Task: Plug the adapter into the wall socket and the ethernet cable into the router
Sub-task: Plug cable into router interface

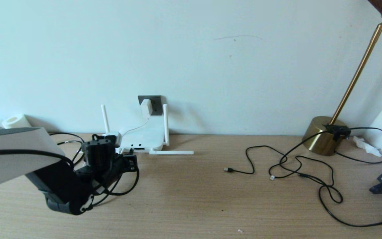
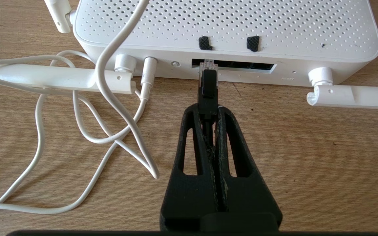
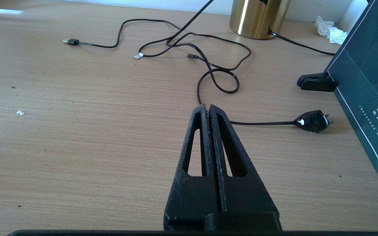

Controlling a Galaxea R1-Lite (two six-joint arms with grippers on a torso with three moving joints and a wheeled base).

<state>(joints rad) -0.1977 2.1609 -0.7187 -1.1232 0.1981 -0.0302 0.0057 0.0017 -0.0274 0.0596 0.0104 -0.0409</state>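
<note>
The left gripper (image 2: 208,113) pinches the black plug of the ethernet cable (image 2: 207,86) between its closed fingertips, the plug pointing straight at the router (image 2: 228,29) with its clear tip at the mouth of the long dark port slot (image 2: 241,65) on the router's face; whether the tip is seated inside cannot be told. In the head view this gripper (image 1: 129,162) sits low over the wooden table (image 1: 211,205), just in front of the router (image 1: 143,136), with black cable looping beneath the arm. Two of the router's antennas lie flat on the table on either side of the ports, two stand upright. Behind the router, the adapter (image 1: 146,107) sits in the wall socket (image 1: 151,104) on the wall, and its thin white cord (image 2: 110,98) runs over the router and curls on the table beside the plug. The right gripper (image 3: 207,109) is shut on nothing, above the table well off to the side, near a tangle of black cords (image 3: 208,62), a brass lamp base (image 1: 323,134) and a dark box (image 3: 369,85).
</note>
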